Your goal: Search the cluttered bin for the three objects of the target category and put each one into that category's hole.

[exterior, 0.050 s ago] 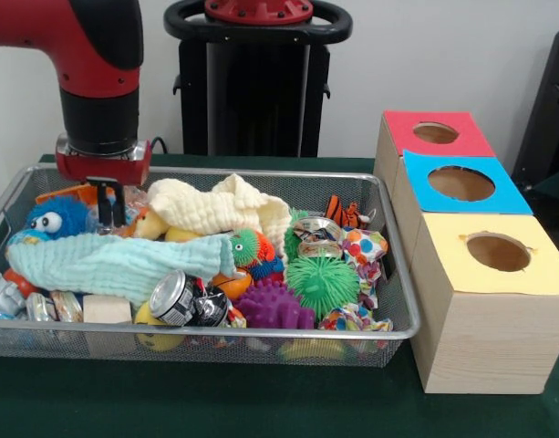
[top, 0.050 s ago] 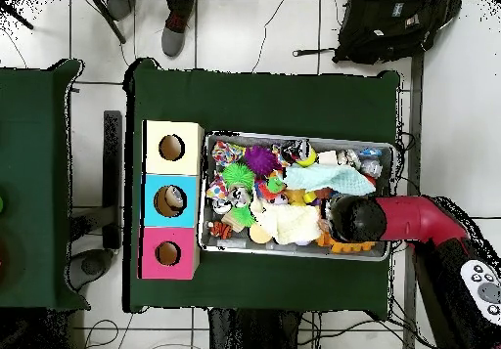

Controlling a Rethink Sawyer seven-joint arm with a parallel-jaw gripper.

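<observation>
A wire mesh bin (exterior, 0.050 s ago: 399, 274) holds a heap of clutter. In it lie a pale green cloth (exterior, 0.050 s ago: 115, 260), a cream cloth (exterior, 0.050 s ago: 226, 204), a blue fuzzy toy with eyes (exterior, 0.050 s ago: 55, 217), a green spiky ball (exterior, 0.050 s ago: 323, 283), a purple spiky ball (exterior, 0.050 s ago: 274, 307), a metal can (exterior, 0.050 s ago: 173, 297) and a small tiger toy (exterior, 0.050 s ago: 345, 213). My gripper (exterior, 0.050 s ago: 107, 212) reaches down into the bin's far left corner, beside the blue toy and just behind the green cloth. In the overhead view the arm's wrist (top, 0.050 s ago: 350, 218) hides it, above the bin's (top, 0.050 s ago: 294, 136) lower right part.
Three wooden boxes stand in a row right of the bin, each with a round hole on top: red (exterior, 0.050 s ago: 435, 133), blue (exterior, 0.050 s ago: 460, 183), yellow (exterior, 0.050 s ago: 498, 252). Overhead they lie left of the bin. A person's shoe (top, 0.050 s ago: 174, 40) and a black bag (top, 0.050 s ago: 391, 27) are on the floor beyond the table.
</observation>
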